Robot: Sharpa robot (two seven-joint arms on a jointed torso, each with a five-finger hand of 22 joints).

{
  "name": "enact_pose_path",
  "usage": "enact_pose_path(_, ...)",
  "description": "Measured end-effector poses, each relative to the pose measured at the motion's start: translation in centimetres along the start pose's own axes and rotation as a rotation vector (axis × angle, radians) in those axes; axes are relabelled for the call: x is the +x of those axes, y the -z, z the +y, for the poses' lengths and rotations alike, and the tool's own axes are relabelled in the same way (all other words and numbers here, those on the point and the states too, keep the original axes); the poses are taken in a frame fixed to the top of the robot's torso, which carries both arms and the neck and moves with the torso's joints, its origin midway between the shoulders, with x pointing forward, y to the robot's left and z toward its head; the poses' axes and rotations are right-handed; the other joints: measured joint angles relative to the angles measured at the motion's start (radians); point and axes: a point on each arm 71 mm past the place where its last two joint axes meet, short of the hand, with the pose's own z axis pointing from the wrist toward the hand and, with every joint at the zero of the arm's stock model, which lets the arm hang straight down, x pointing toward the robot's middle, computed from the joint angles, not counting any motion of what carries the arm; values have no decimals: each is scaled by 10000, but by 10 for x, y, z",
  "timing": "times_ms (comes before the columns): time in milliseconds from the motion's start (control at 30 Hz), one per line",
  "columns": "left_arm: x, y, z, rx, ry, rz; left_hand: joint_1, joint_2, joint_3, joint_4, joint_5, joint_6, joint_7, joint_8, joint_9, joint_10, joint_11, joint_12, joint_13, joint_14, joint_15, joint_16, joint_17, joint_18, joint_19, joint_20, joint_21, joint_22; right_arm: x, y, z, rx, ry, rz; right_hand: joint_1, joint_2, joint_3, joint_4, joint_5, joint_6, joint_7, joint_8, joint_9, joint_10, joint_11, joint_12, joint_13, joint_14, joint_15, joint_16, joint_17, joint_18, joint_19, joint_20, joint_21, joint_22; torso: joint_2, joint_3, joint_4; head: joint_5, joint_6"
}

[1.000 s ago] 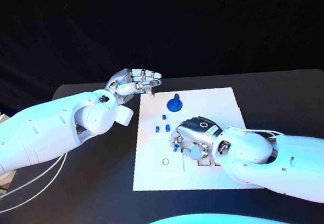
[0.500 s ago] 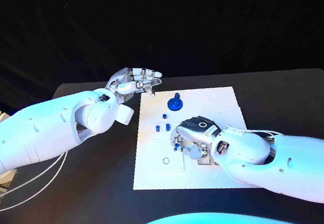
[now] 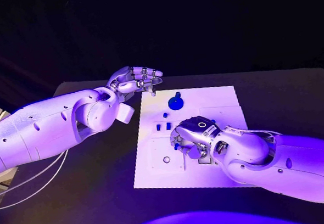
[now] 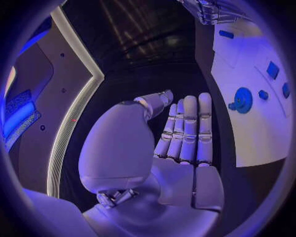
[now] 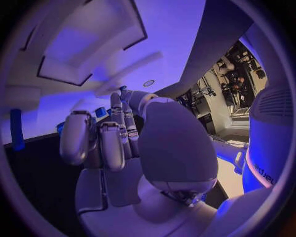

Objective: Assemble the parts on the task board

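Note:
The white task board (image 3: 158, 173) lies mid-table. A round blue part (image 3: 176, 103) stands near its far edge, with small blue pieces (image 3: 160, 127) and another (image 3: 165, 115) closer in, and a small ring (image 3: 166, 159) at the left. My right hand (image 3: 191, 139) is curled down onto the board's middle. Its fingers (image 5: 114, 133) bend inward, with bits of blue by the tips, and whether they hold a part is hidden. My left hand (image 3: 136, 81) hovers off the board's far left corner. Its fingers (image 4: 188, 128) are straight and hold nothing.
The black table (image 3: 83, 182) surrounds the board. Recessed slots (image 3: 206, 162) lie beside my right hand. From the left wrist, the board (image 4: 259, 133), the round blue part (image 4: 242, 99) and the right hand (image 4: 212, 10) are visible. White cables (image 3: 28, 186) hang at the table's left.
My right hand has barely moved. The left hand has stayed in place.

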Motion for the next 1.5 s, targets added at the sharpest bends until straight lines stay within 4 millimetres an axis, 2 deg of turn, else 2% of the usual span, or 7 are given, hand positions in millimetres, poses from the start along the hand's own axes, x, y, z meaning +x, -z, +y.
enact_pose_path(233, 0, 0, 0, -23, 2, 5, 0, 0, 0, 0, 0, 0, 0, 0, 0, 0, 0, 0, 0, 0, 0, 0, 1, 0, 0, 0, 0, 1, 0, 0, 1, -27, 46, 80, -104, 35, -44, -43, -27, -1, 1, -2, 54, 0, 0, -1, -25, 0, 0, 0, -52, 0, 0, 0, 0, -1, 0, -1, -6, 5, -13)
enact_pose_path(333, 0, 0, 0, -31, 2, 4, 0, 0, 0, 0, 0, 0, 0, 0, 0, 0, 0, 0, 1, 0, 0, 0, 1, 0, 0, 0, 0, 1, 1, 0, 1, -36, 56, 125, -487, -162, -177, -18, -58, -92, 51, -8, 105, 13, -47, 10, -83, 0, 0, 0, -84, 0, -53, 53, -197, -2, 0, 0, -9, -1, -14)
enact_pose_path(600, 0, 0, 0, -51, 4, 7, 0, 0, -29, 30, 0, 0, 0, -39, 0, 0, 0, 38, 1, 0, 0, 0, -17, 0, 0, 0, 1, -16, 3, 1, 1, -46, 41, 182, -989, -620, -650, 99, -118, -622, 123, -473, -66, -1223, 147, 59, -321, -1, 74, -114, -357, 1, -306, 305, -1063, -3, 0, 6, -14, -15, -10)
enact_pose_path(867, -1, 0, 1, -73, 8, 16, 0, 0, -29, 29, 0, 0, 0, -39, 1, 0, 0, 38, -3, 0, 0, 0, -17, 0, 0, 0, -38, -16, 2, 3, -2, 26, 2, 39, -974, -635, -958, 67, -118, -953, 45, -739, -175, -1749, 256, 82, -295, -19, 163, -215, -599, 1, -432, 357, -1461, -3, -1, 12, -13, -34, 3)
enact_pose_path(1133, -1, 1, 1, -112, 11, 28, 0, 0, -29, 29, 0, 0, 0, -39, 1, 0, 0, 38, -9, 0, 0, 0, -17, 0, 0, 0, -38, -16, -2, 13, -6, 129, -119, -314, -852, -595, -1404, 97, -118, -1083, 43, -882, -242, -2175, 339, 229, -272, 18, 200, -331, -845, 159, -558, 410, -1859, -14, -4, 10, -12, -81, 32)
enact_pose_path(1300, -2, 1, 1, -132, 11, 27, 0, 0, -29, 29, 0, 0, 0, -39, 1, 0, 0, 38, -9, 0, 0, 0, -17, -1, 0, 0, -38, -15, -15, 29, -14, 263, -225, -678, -749, -492, -1580, 146, -118, -1119, 8, -913, -253, -2238, 341, 425, -238, 18, 200, -308, -771, 159, -558, 410, -1817, -9, -5, 7, -7, -151, 74)
enact_pose_path(1500, -4, 3, 1, -150, 5, 3, 0, 0, -28, 29, 0, 0, 0, -39, 1, 0, 0, 38, -9, 0, 0, 0, -16, 0, 0, 0, -38, -15, -44, 47, -44, 941, -53, -988, -655, -479, -1643, 185, -118, -1081, 46, -913, -270, -2181, 284, 624, -226, 18, 200, -164, -503, 158, -407, 372, -1429, 4, -8, -7, -18, -303, 168)
